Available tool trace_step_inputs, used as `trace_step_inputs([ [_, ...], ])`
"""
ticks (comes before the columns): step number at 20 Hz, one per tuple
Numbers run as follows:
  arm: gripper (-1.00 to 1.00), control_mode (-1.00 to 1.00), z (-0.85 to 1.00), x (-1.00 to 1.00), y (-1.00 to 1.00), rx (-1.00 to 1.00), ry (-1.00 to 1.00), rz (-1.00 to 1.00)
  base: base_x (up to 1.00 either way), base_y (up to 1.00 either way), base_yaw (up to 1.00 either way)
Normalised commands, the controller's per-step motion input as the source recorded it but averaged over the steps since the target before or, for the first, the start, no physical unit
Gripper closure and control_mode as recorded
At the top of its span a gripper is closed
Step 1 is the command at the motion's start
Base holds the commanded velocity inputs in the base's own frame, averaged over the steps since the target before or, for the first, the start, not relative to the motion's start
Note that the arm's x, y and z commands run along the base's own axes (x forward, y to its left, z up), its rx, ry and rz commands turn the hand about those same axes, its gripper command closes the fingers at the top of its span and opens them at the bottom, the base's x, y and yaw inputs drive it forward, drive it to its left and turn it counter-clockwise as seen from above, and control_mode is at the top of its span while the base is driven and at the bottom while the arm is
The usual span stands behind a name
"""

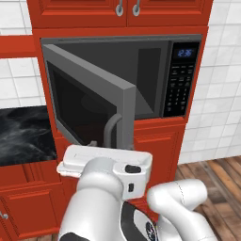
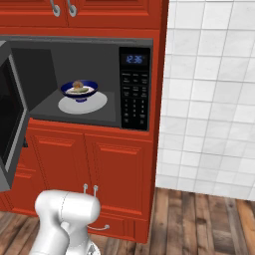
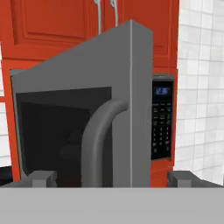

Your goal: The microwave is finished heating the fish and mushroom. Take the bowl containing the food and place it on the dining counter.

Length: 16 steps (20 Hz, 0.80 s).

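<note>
The gripper [image 3: 109, 178], jaws wide and empty, faces the door handle [image 3: 98, 140]. The bowl [image 2: 79, 90] probably lies beyond, right of the open door [image 1: 89, 101].

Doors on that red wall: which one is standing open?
The microwave door, grey with dark glass and a curved handle. It swings out to the left, showing the bowl inside; the red cabinet doors are shut.

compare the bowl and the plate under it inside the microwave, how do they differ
The bowl is dark blue outside with a white inside; the turntable plate is plain white. The bowl is deep and stands on a narrow foot; the plate lies flat and spreads wider than the bowl. The bowl holds the food pieces; the plate carries only the bowl. Both are round and sit in the open microwave.
</note>
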Motion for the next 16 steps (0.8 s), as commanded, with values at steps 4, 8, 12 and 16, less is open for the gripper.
trace_step_inputs([
  [4, -1.00, -1.00, 0.00, -0.93, -0.09, 0.00, 0.00, 0.01, 0.00, 0.00, 0.00],
  [8, -1.00, -1.00, 0.01, -0.77, -0.59, 0.06, -0.02, 0.09, 0.00, 0.00, 0.00],
  [12, -1.00, -1.00, 0.11, -0.19, -1.00, 0.18, 0.00, 0.24, 0.00, 0.00, 0.00],
  [16, -1.00, -1.00, 0.08, 0.01, -1.00, 0.23, 0.03, 0.33, 0.00, 0.00, 0.00],
])
